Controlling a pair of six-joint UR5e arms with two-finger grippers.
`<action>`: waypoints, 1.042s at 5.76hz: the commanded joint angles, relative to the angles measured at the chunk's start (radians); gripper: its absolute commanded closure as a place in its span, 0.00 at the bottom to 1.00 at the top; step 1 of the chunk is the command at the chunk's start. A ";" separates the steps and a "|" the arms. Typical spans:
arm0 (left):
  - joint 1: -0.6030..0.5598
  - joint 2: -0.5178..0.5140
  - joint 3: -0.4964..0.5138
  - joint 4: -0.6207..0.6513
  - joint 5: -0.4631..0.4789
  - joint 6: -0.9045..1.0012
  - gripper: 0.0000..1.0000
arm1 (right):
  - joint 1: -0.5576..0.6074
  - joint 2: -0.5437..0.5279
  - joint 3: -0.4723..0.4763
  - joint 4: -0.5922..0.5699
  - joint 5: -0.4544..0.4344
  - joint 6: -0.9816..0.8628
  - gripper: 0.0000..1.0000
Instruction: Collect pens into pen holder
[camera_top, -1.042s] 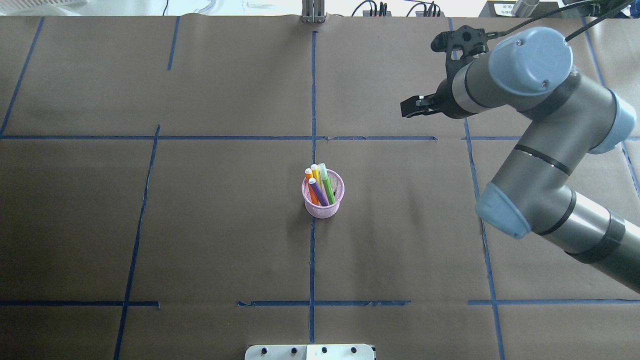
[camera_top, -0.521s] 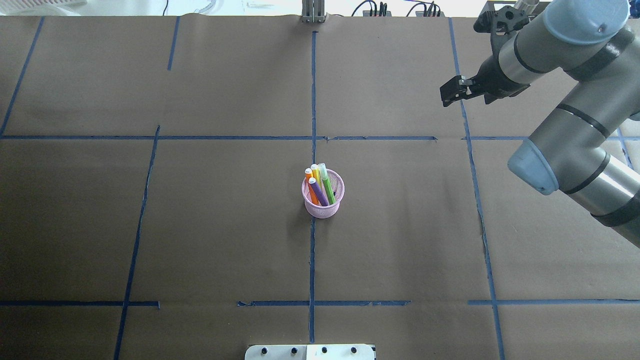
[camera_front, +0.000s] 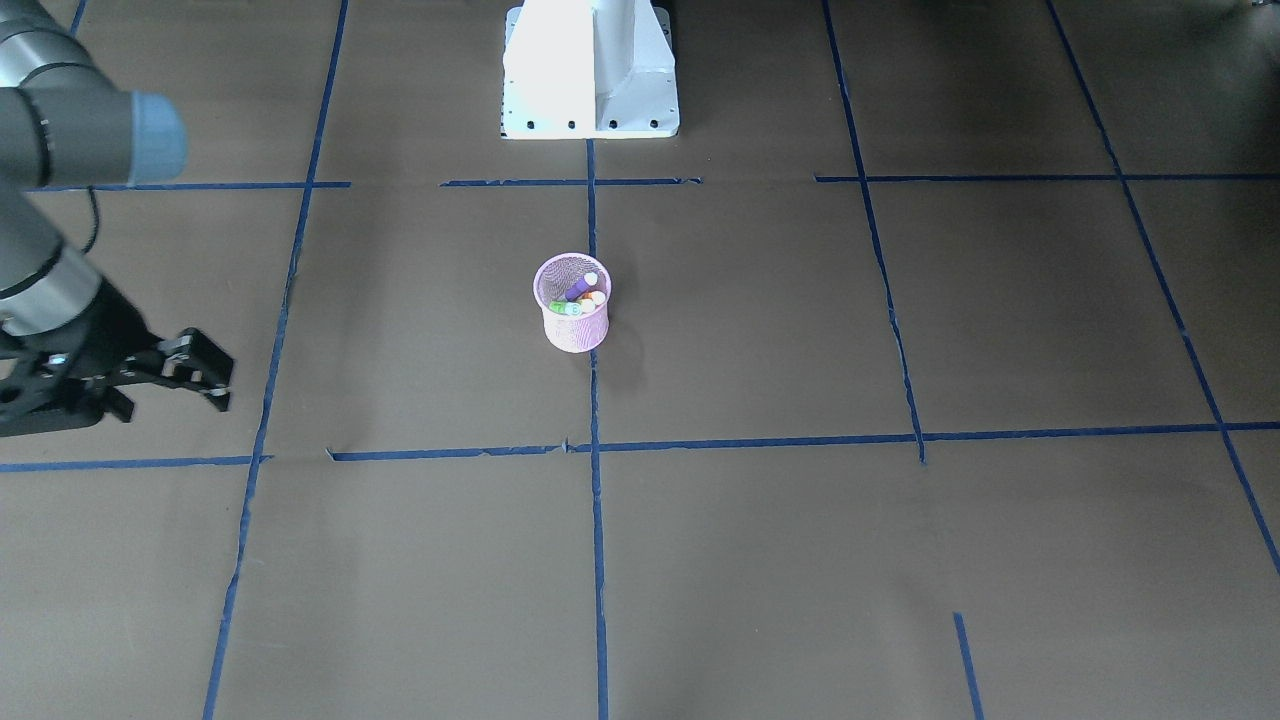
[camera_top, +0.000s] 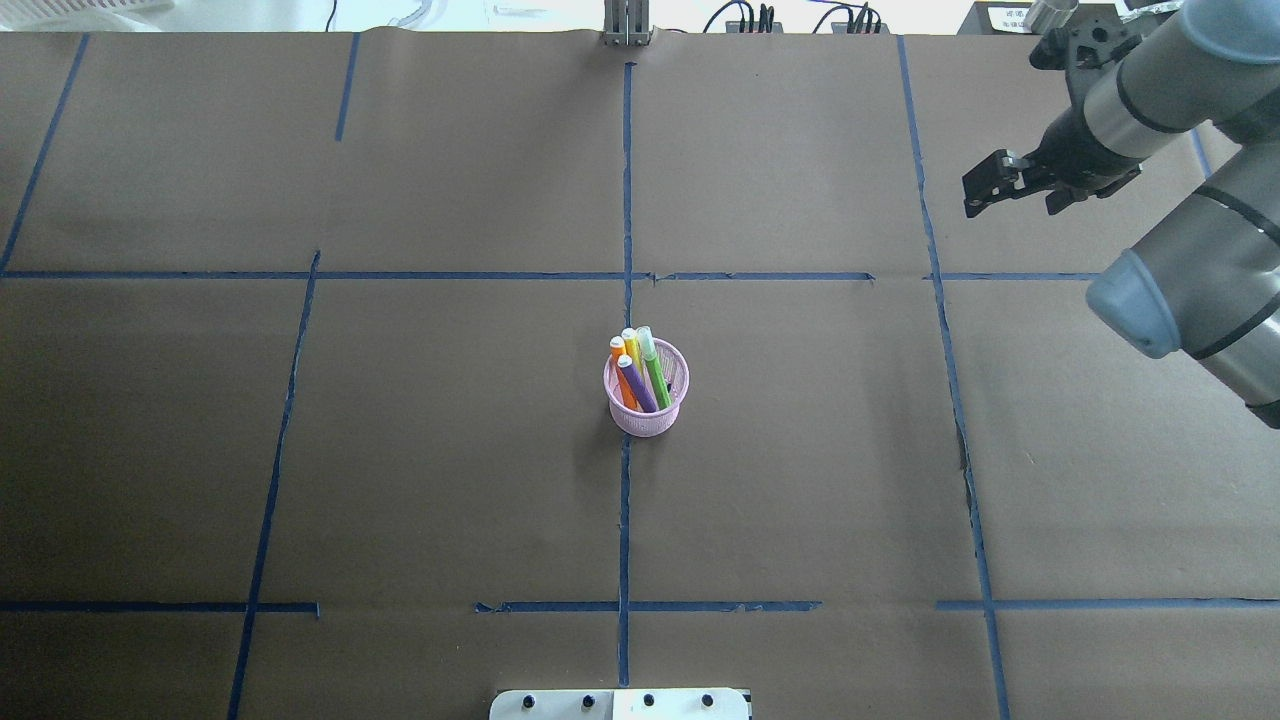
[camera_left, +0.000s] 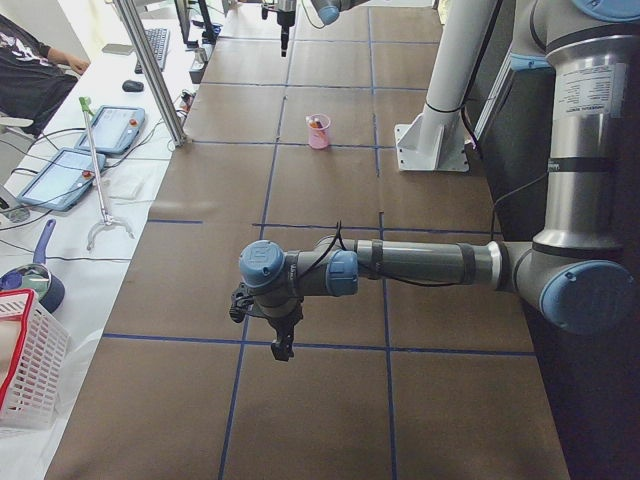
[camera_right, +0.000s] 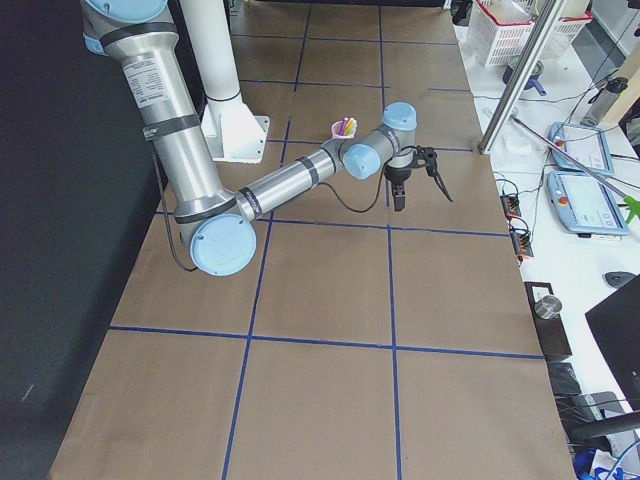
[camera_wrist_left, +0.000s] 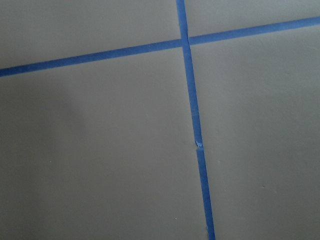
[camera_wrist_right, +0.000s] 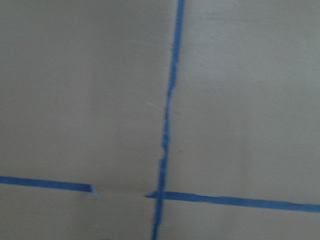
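Note:
The pink mesh pen holder (camera_top: 648, 414) stands upright at the table's middle, also seen in the front view (camera_front: 572, 334). Several pens lean inside it: an orange one (camera_top: 622, 372), a purple one (camera_top: 637, 390), a green one (camera_top: 656, 378) and a yellow one behind. My right gripper (camera_top: 972, 197) hovers open and empty far to the holder's right, near the far edge; the front view shows it at the left (camera_front: 222, 385). My left gripper (camera_left: 282, 348) shows only in the exterior left view, low over the paper far from the holder; I cannot tell its state.
Brown paper with a blue tape grid (camera_top: 626, 200) covers the table. The white robot base (camera_front: 590, 70) stands at the near edge. Off the table's edge sit tablets (camera_left: 60, 175), a white basket (camera_left: 25, 370) and a seated person (camera_left: 30, 60).
My right arm has swung further right and back, away from the pen holder. The holder and its pens have not moved.

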 joint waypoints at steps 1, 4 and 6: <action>0.000 -0.003 -0.003 0.001 0.001 0.002 0.00 | 0.175 -0.074 -0.143 0.003 0.111 -0.282 0.00; 0.000 -0.002 -0.004 0.001 0.000 0.003 0.00 | 0.469 -0.152 -0.335 -0.007 0.236 -0.700 0.00; -0.001 0.001 -0.007 0.001 -0.005 0.002 0.00 | 0.505 -0.247 -0.236 -0.026 0.233 -0.702 0.00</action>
